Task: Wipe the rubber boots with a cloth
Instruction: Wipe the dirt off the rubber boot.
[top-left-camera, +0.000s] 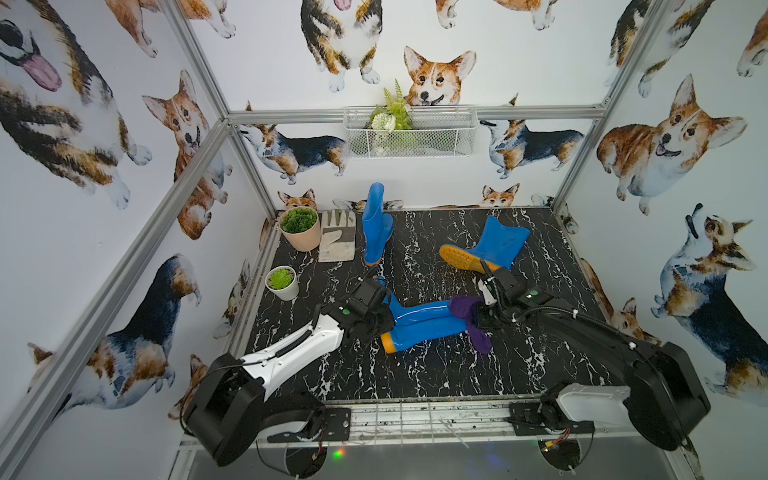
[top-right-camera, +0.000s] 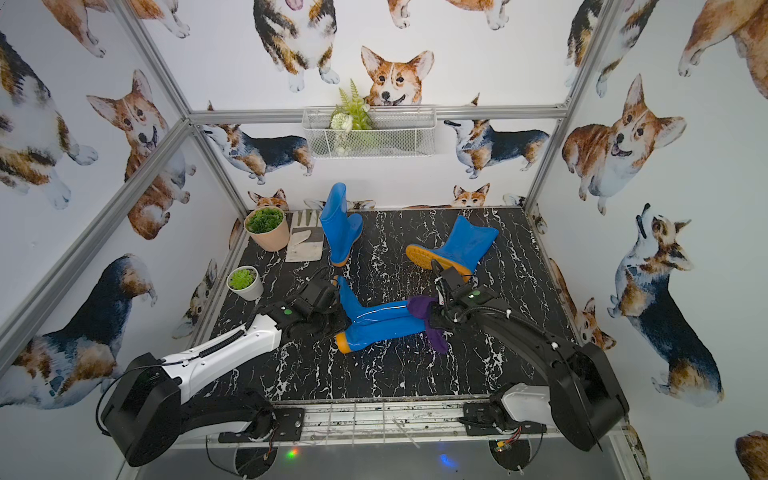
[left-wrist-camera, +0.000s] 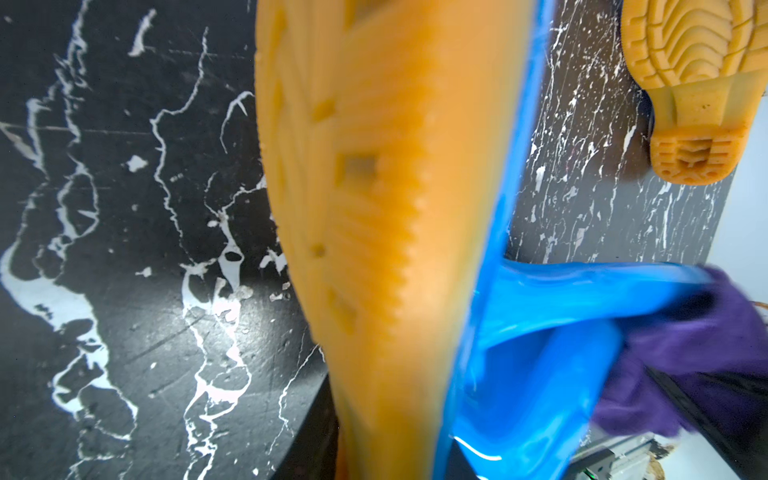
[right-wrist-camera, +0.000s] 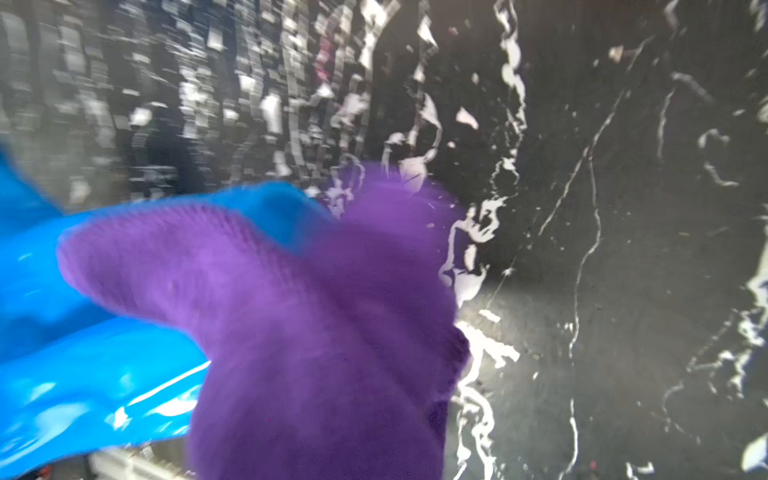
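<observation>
One of the rubber boots (top-left-camera: 424, 322) (top-right-camera: 382, 320) lies on its side mid-table, blue with an orange sole. My left gripper (top-left-camera: 384, 313) is shut on its foot; in the left wrist view the sole (left-wrist-camera: 374, 208) fills the space between the jaws. The purple cloth (top-left-camera: 467, 311) (top-right-camera: 424, 309) (right-wrist-camera: 311, 332) is draped over the open end of this boot's shaft (right-wrist-camera: 83, 353). My right gripper (top-left-camera: 478, 318) is shut on the cloth, its fingers hidden in the fabric. A second boot (top-left-camera: 376, 224) stands upright at the back. A third (top-left-camera: 492, 245) lies at the back right, sole towards me.
A peach pot with a green plant (top-left-camera: 300, 228) and a beige-and-white glove (top-left-camera: 337, 241) sit at the back left. A small white pot (top-left-camera: 282, 282) stands by the left wall. A wire basket (top-left-camera: 440, 137) hangs on the back wall. Walls enclose three sides.
</observation>
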